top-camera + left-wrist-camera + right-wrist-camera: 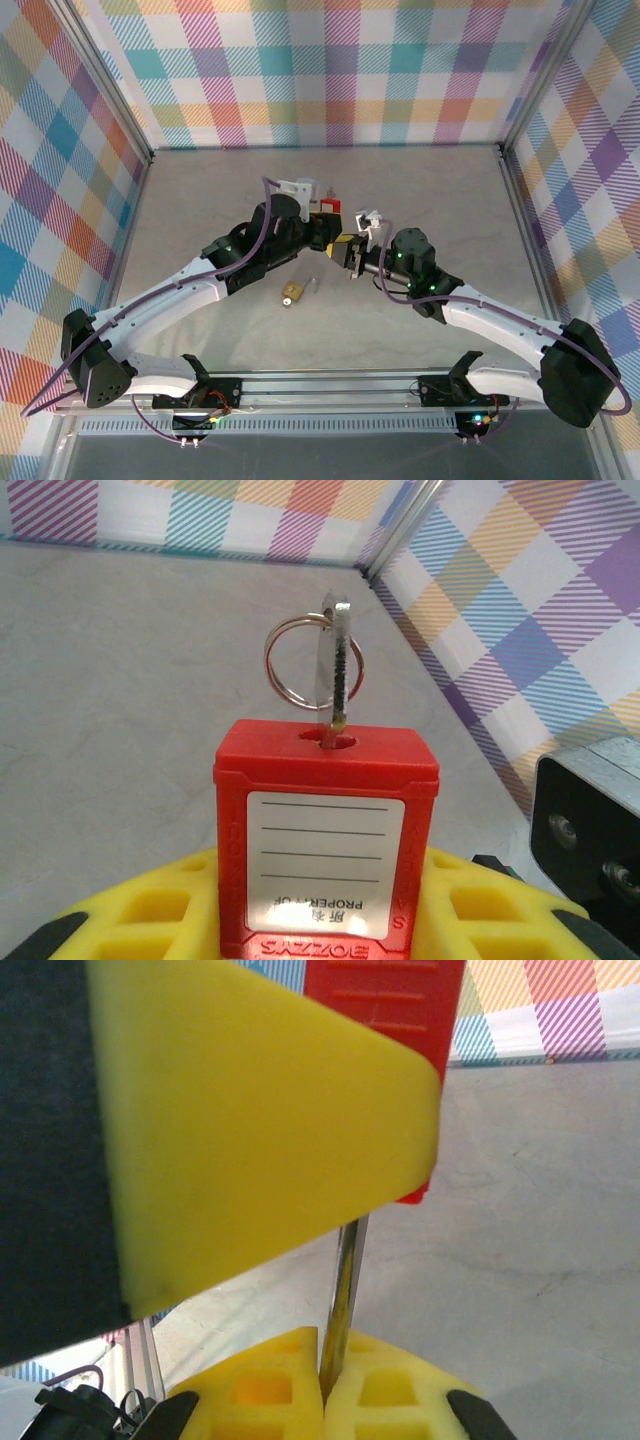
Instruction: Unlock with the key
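Status: key inserted, turn not yet confirmed. I have the left gripper [326, 905] closed to a middling width on the red padlock [326, 830], its yellow fingers on either flank of the body, which it holds above the table [200, 200] with the keyhole face pointing away from the wrist. The key [336, 660] is seated in that keyhole and stands straight out of the padlock, its key ring [268, 665] hanging at the far end from the padlock. The right gripper [325, 1385] is on the shackle side of the padlock with its fingers pressed fully together. Remaining, in my judgement: secure the key, rotate it, and free the shackle. Limits of observation: the shackle is only partly in view, so I cannot tell locked from unlocked. In the right wrist view the shackle runs from the padlock into the seam between the closed fingertips, and the left wrist view shows no finger on the key; I cannot tell whether the shackle is pinched. A small brass padlock [292, 292] lies on the table, nearer the arm bases than the red padlock.
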